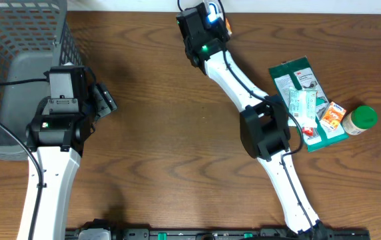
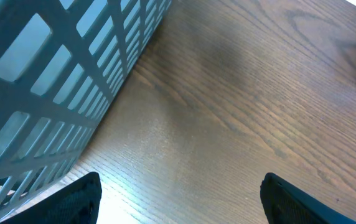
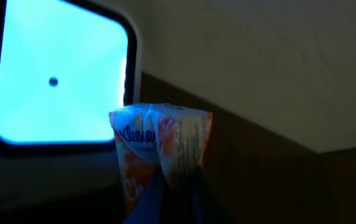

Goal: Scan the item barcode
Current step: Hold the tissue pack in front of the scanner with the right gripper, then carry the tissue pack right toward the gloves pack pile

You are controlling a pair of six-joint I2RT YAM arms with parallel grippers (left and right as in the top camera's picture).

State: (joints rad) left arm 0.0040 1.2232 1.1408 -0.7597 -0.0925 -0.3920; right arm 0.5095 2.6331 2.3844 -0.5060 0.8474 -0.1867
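Observation:
An orange and white Kleenex tissue packet (image 3: pixel 159 143) is pinched by its lower end in my right gripper (image 3: pixel 179 202), which is shut on it. The packet stands upright close in front of a glowing pale-blue scanner window (image 3: pixel 60 74). From overhead, the right gripper (image 1: pixel 214 17) is at the table's far edge, with a sliver of the orange packet (image 1: pixel 228 27) showing beside it. A barcode shows on the packet. My left gripper (image 1: pixel 105 100) hangs open over bare wood by the basket. In the left wrist view nothing lies between the left gripper's (image 2: pixel 178 190) fingers.
A grey mesh basket (image 1: pixel 17 60) fills the far left corner, its wall (image 2: pixel 47 93) close to the left gripper. At the right lie a green flat package (image 1: pixel 287 70), a pale tissue pack (image 1: pixel 302 103), a small orange box (image 1: pixel 332 115) and a green-lidded jar (image 1: pixel 362 120).

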